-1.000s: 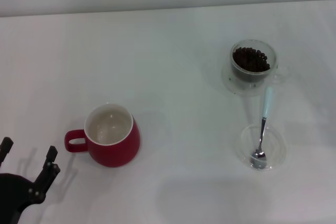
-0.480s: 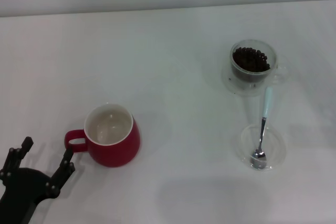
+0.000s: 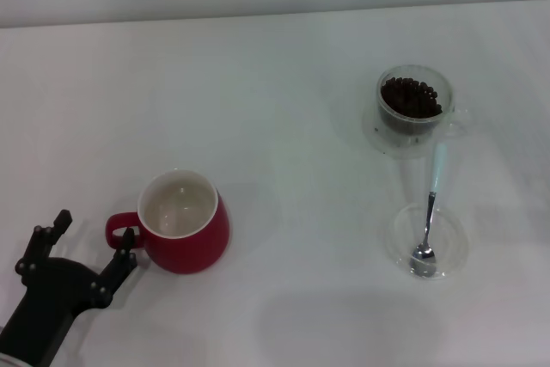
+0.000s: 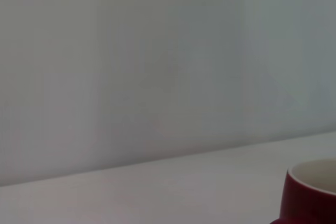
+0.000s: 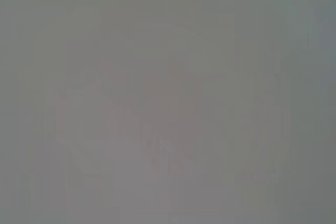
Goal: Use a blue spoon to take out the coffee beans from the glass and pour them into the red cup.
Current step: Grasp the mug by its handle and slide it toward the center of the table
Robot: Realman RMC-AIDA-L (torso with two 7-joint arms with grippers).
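The red cup (image 3: 184, 223) stands at the front left of the white table, its handle (image 3: 121, 231) pointing left; its white inside looks empty. Its edge also shows in the left wrist view (image 4: 311, 192). My left gripper (image 3: 93, 242) is open, low at the front left, one fingertip right beside the cup's handle. The glass (image 3: 413, 103) stands at the back right and holds the coffee beans (image 3: 412, 96). The blue spoon (image 3: 430, 203) lies in front of it, its metal bowl resting in a flat clear dish (image 3: 428, 240). My right gripper is out of view.
The white table (image 3: 284, 143) ends at a pale wall along the back. The right wrist view shows only a blank grey surface.
My left gripper has moved down and to the right from the front left corner, closing in on the red cup's handle. Cup, glass and spoon have not moved.
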